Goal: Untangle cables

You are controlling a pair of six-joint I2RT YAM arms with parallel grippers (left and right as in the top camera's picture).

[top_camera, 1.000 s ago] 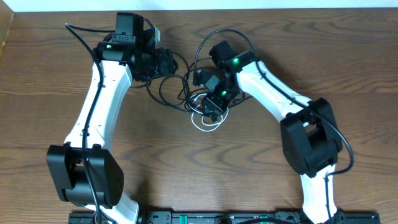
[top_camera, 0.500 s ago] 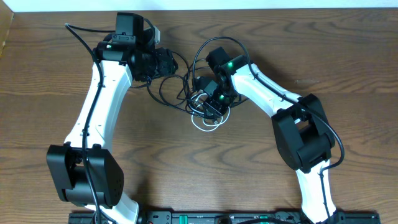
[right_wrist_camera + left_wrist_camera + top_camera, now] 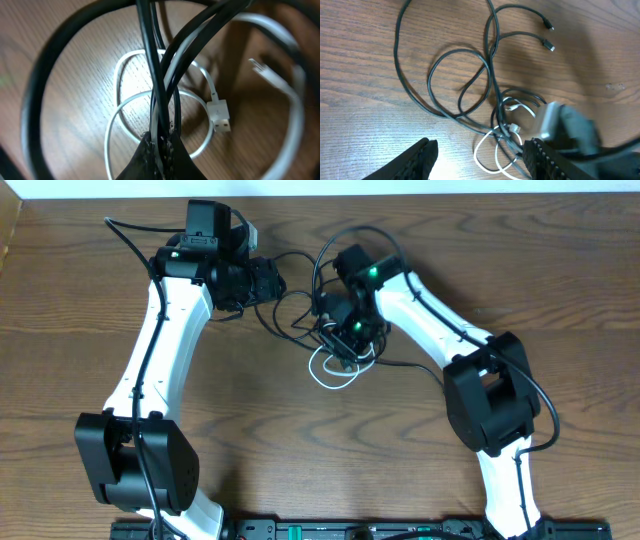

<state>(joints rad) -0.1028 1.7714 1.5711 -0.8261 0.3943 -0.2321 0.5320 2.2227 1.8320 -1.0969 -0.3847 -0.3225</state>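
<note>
A: Spot any shift in the overhead view since a second ago?

B: Yes. Find the right gripper (image 3: 345,335) slightly higher in frame, with the black cables (image 3: 305,330) drawn tighter around it. Still see the slack loop left of centre. See the white cable (image 3: 335,372) lying as before, just below that gripper on the table (image 3: 300,440).

A: And the left gripper (image 3: 262,280)?

B: Parked upper left of centre as before, close to a black strand. Cannot tell its grip from up here.

A: Switch to the left wrist view, then.

B: Shows fingers (image 3: 420,157) spread wide at the bottom edge, clamping nothing. Between them, further back, see the white loops. Above those, find black loops crossing mid-frame, with two plug ends (image 3: 548,26) at upper right, apart from the tangle. At lower right, make out the right gripper as a blurred grey shape against the knot.

A: Right wrist view?

B: Fills with black strands, close and blurred, running down centre frame into tips clenched on them at the bottom edge. Underneath, on the wood, see white coils and a white USB plug (image 3: 220,114) right of centre, clear of the pinch.
</note>
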